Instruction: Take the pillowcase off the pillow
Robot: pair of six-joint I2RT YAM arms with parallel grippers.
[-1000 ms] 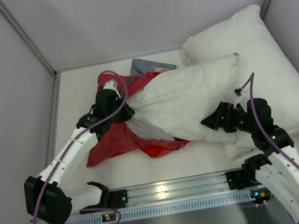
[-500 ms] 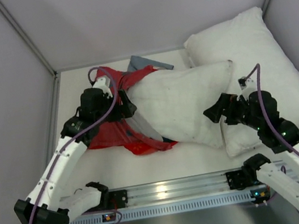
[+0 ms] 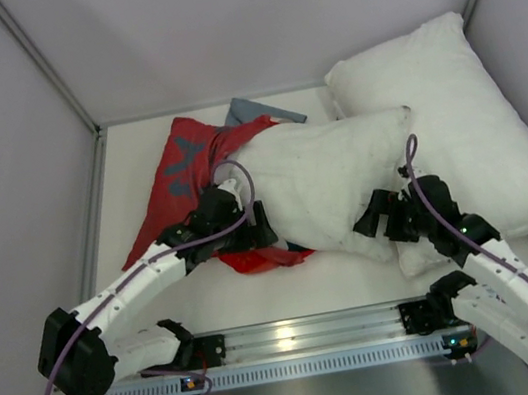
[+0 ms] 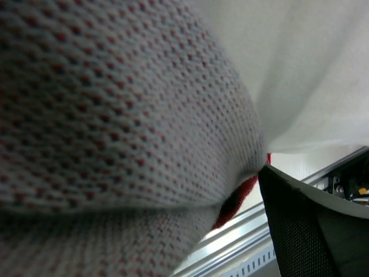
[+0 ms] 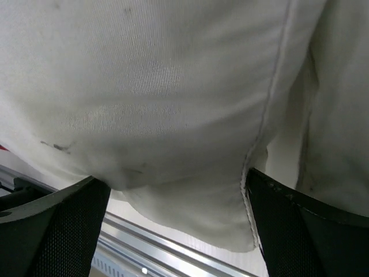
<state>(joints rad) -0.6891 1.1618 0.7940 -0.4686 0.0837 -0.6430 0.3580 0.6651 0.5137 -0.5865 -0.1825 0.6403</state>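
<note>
The left tool has swung nearer; cloth hides its grip, so I cannot tell. The pillowcase now sprawls left, nearly off the pillow. The right tool straddles its corner, spread.

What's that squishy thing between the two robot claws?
The plump, rumpled white pillow fills the stretch between the left end effector and the right end effector. The top view shows this best.

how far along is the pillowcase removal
Mostly done: the pillow lies largely bare, the pillowcase bunched to its left. In hand: left pincer at the red cloth, right pincer against the pillow's near edge. Remaining: the pillow's left end seems still tucked inside.
</note>
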